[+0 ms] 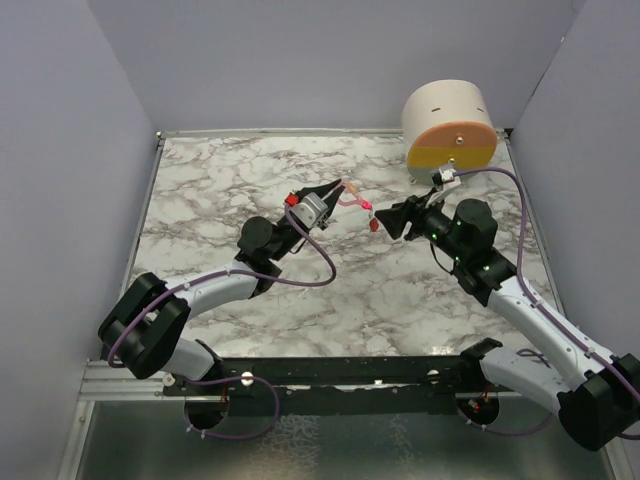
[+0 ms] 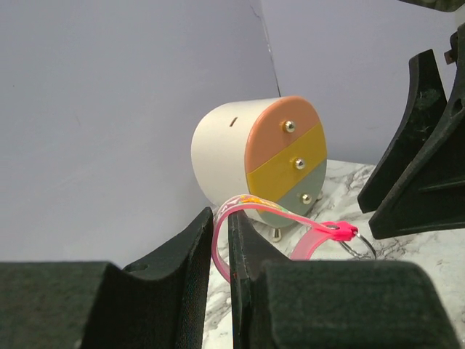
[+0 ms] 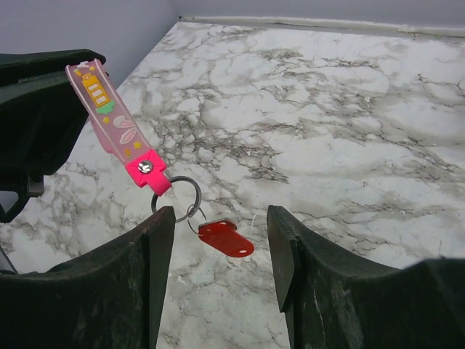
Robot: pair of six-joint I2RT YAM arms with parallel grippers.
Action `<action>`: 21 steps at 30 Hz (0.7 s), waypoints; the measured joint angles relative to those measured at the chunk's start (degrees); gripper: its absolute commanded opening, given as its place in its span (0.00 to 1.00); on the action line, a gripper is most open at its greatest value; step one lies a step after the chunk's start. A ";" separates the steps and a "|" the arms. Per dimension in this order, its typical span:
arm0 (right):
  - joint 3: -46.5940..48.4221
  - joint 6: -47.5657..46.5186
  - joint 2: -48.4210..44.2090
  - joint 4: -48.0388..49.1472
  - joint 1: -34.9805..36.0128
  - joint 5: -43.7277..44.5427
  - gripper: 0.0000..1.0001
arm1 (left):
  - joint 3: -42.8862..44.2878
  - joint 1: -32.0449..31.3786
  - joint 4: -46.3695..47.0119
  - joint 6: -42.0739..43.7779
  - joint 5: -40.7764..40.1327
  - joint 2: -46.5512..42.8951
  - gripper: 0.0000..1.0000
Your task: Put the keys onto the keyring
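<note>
pinched near-closed in the left gripper (image 2: pixel 221 218), mid-frame above the desk (image 3: pixel 349 131): pink strap of the keyring (image 3: pixel 147 169). hanging off its ring, lower centre, the key (image 3: pixel 226 238), just ahead of the part-open, empty right gripper (image 3: pixel 221 216).

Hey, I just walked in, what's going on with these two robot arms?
The left hand is pinching the pink strap and holding it up over the marble table, with the metal ring dangling from the strap's end. The small red key looks as if it hangs from that ring. The right hand is open, one finger on each side of the key, not gripping it.
</note>
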 measured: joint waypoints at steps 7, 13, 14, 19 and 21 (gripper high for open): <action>0.00 0.92 -0.44 -1.92 0.00 6.25 0.68 | 0.00 0.00 -2.16 0.83 -2.19 0.00 0.15; -0.09 1.57 -3.45 -2.62 0.00 11.08 0.76 | 0.00 0.00 -2.75 1.29 -5.51 0.00 0.14; -0.11 1.60 -3.98 -2.62 0.00 11.58 0.77 | 0.00 0.00 -3.06 1.51 -6.21 0.00 0.14; -0.13 1.57 -5.14 -2.78 0.00 13.31 0.78 | 0.00 0.00 -4.63 2.45 -9.35 0.00 0.14; -0.13 1.60 -5.16 -3.15 0.00 13.86 0.78 | 0.00 0.00 -5.14 2.60 -10.54 0.13 0.14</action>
